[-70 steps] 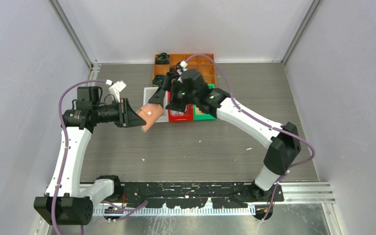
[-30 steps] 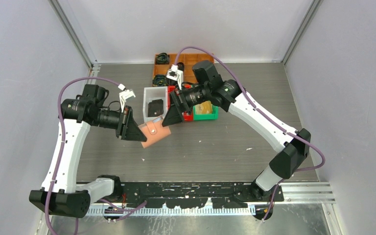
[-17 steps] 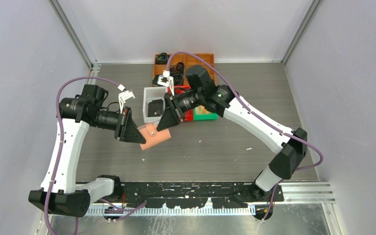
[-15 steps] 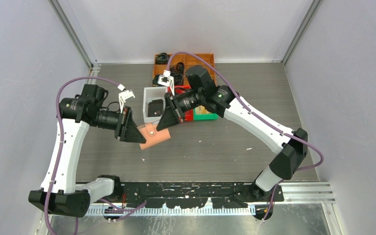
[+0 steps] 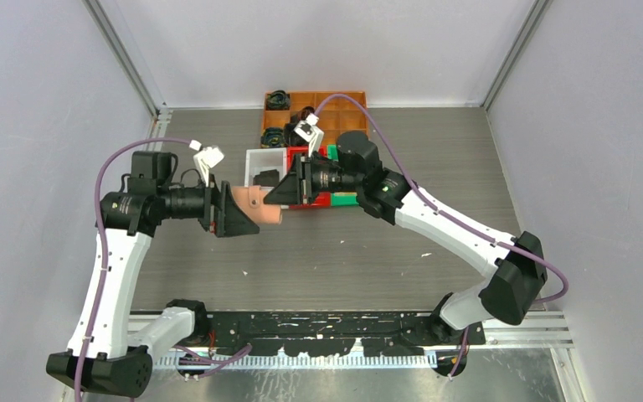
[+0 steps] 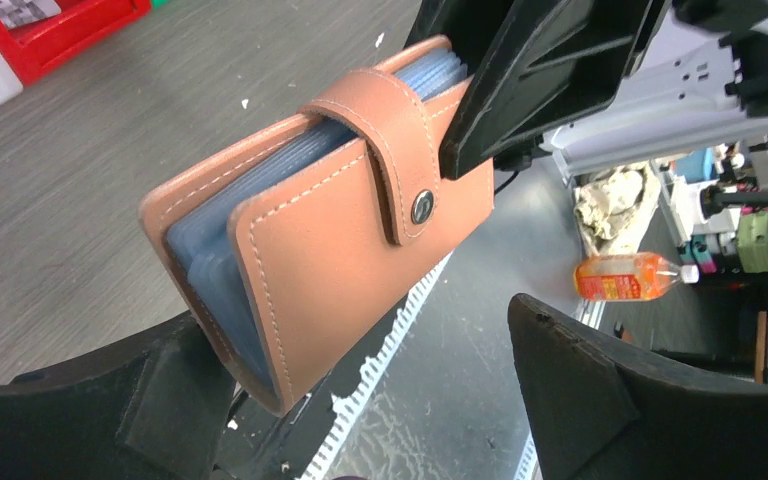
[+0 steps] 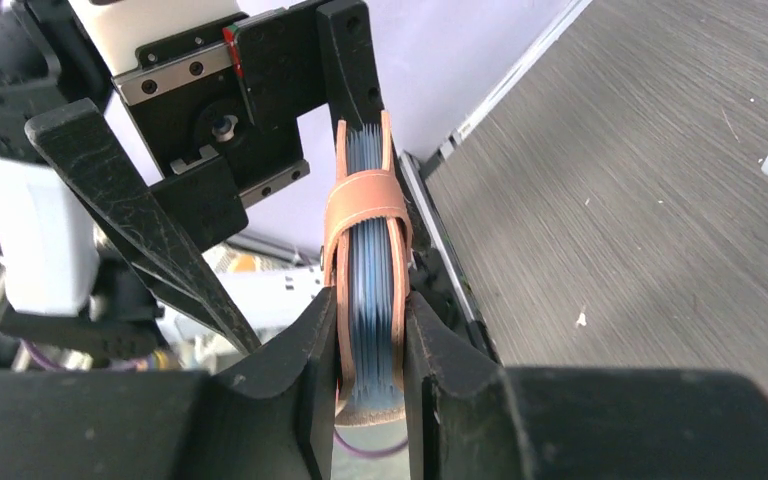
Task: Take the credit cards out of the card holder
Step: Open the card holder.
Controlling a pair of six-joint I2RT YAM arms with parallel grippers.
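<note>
Grey wood-grain table (image 5: 368, 251) with pale walls around it. Above the table, the right gripper (image 7: 370, 345) pinches the tan card holder (image 7: 365, 240) edge-on, one finger (image 7: 305, 365) pressed on each cover, the blue pockets between them. The holder's strap (image 6: 390, 150) is snapped shut over its open edge. Opposite, the left gripper (image 6: 360, 400) has its fingers spread wide around the holder's other end; one finger (image 6: 175, 385) sits against a cover, the other stands apart. Just behind the right gripper sit a white bin (image 5: 255, 159), a red bin (image 5: 314, 201) and an orange tray (image 5: 343, 105).
</note>
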